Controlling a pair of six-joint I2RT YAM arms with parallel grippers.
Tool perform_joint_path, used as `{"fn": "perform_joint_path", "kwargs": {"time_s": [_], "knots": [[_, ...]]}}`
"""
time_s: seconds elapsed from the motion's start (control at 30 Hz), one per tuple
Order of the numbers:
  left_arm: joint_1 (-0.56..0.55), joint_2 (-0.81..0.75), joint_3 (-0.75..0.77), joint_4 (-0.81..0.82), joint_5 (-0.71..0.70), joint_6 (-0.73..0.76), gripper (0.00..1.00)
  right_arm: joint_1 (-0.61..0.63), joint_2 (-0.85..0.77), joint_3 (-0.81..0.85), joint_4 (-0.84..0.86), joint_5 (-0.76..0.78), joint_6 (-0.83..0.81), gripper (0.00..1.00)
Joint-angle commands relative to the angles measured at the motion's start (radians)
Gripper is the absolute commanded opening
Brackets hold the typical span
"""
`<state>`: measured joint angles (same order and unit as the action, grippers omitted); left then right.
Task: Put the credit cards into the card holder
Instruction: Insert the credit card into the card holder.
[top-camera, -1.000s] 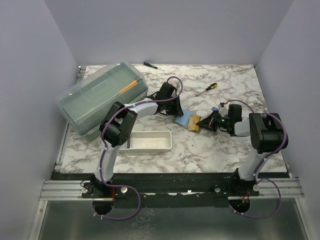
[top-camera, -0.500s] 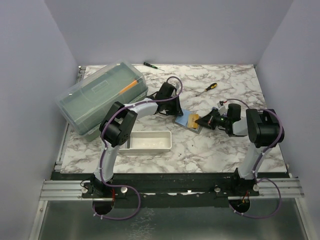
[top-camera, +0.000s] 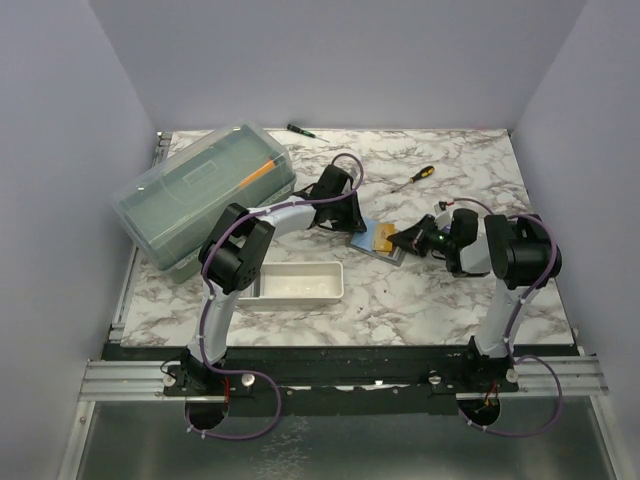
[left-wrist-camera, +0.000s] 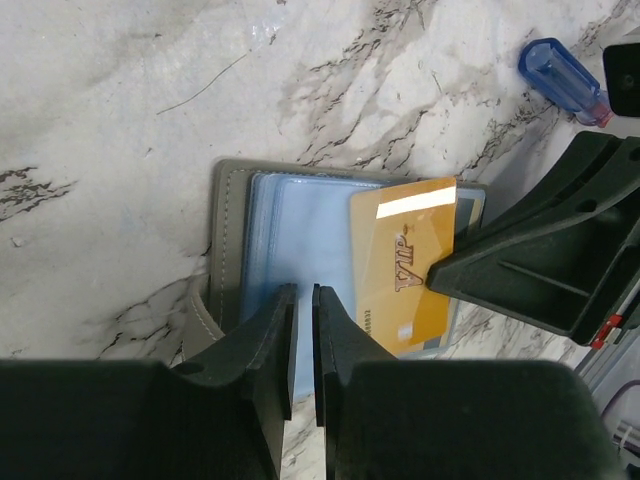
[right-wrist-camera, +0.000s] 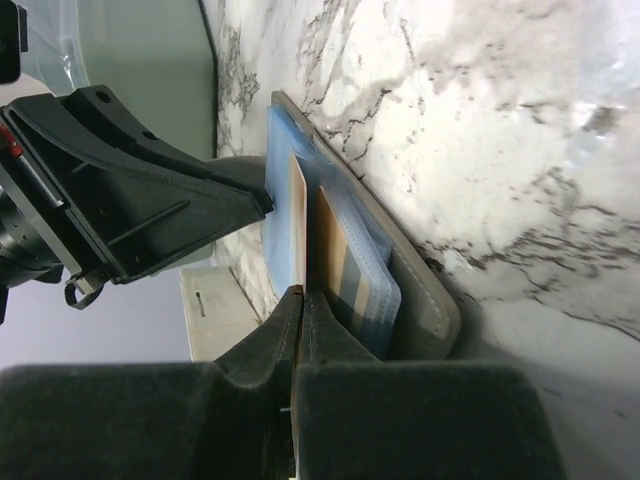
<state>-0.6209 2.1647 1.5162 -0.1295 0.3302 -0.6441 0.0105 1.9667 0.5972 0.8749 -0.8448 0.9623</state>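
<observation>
The grey card holder (left-wrist-camera: 228, 230) lies open on the marble table, its blue plastic sleeves up; it also shows in the top view (top-camera: 368, 247) and the right wrist view (right-wrist-camera: 430, 300). My left gripper (left-wrist-camera: 303, 295) has its jaws almost closed on a blue sleeve at the holder's near edge. My right gripper (right-wrist-camera: 302, 293) is shut on a gold credit card (left-wrist-camera: 410, 260), seen edge-on in the right wrist view (right-wrist-camera: 298, 210), partly slid among the sleeves. Another tan card (right-wrist-camera: 335, 250) sits in a sleeve. The two grippers face each other (top-camera: 350, 222) (top-camera: 402, 242).
A big translucent greenish lidded box (top-camera: 205, 190) stands at the back left. A white oblong tray (top-camera: 295, 283) lies in front of the left arm. Screwdrivers lie at the back (top-camera: 412, 177) (top-camera: 300, 130). A blue-handled tool (left-wrist-camera: 560, 68) lies near the holder.
My right gripper has moved left with the gold card, sliding it further over the card holder. My left gripper has stayed in place.
</observation>
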Motion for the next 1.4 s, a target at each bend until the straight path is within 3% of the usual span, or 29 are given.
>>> {"fn": "perform_joint_path", "kwargs": {"time_s": [0.0, 0.13, 0.37, 0.5, 0.67, 0.93, 1.0, 1.1, 1.27, 1.37], "knots": [[0.001, 0.007, -0.017, -0.036, 0.041, -0.025, 0.18, 0.035, 0.034, -0.015, 0.077, 0.081, 0.022, 0.0], [0.001, -0.014, -0.026, -0.037, 0.056, -0.029, 0.2, 0.04, 0.041, -0.037, 0.118, 0.103, 0.038, 0.0], [0.019, -0.103, -0.018, -0.09, -0.05, 0.05, 0.44, 0.041, 0.033, -0.06, 0.125, 0.133, 0.016, 0.0], [0.038, -0.098, -0.017, -0.116, -0.116, 0.055, 0.46, 0.047, 0.035, -0.061, 0.125, 0.144, 0.012, 0.04], [0.038, -0.043, -0.016, -0.13, -0.145, 0.04, 0.37, 0.064, 0.027, -0.05, 0.085, 0.175, 0.01, 0.08], [0.031, 0.001, -0.031, -0.137, -0.084, -0.006, 0.16, 0.164, -0.005, -0.042, 0.045, 0.313, 0.048, 0.09], [0.028, -0.005, -0.04, -0.136, -0.078, -0.015, 0.15, 0.188, 0.003, -0.022, 0.037, 0.334, 0.06, 0.11], [0.029, -0.022, -0.057, -0.136, -0.077, -0.015, 0.14, 0.192, -0.011, -0.015, -0.018, 0.357, 0.042, 0.19], [0.029, -0.045, -0.07, -0.136, -0.081, -0.006, 0.14, 0.191, -0.113, 0.003, -0.264, 0.416, -0.075, 0.37], [0.029, -0.047, -0.065, -0.136, -0.076, -0.006, 0.13, 0.193, -0.15, 0.021, -0.37, 0.43, -0.117, 0.4]]}}
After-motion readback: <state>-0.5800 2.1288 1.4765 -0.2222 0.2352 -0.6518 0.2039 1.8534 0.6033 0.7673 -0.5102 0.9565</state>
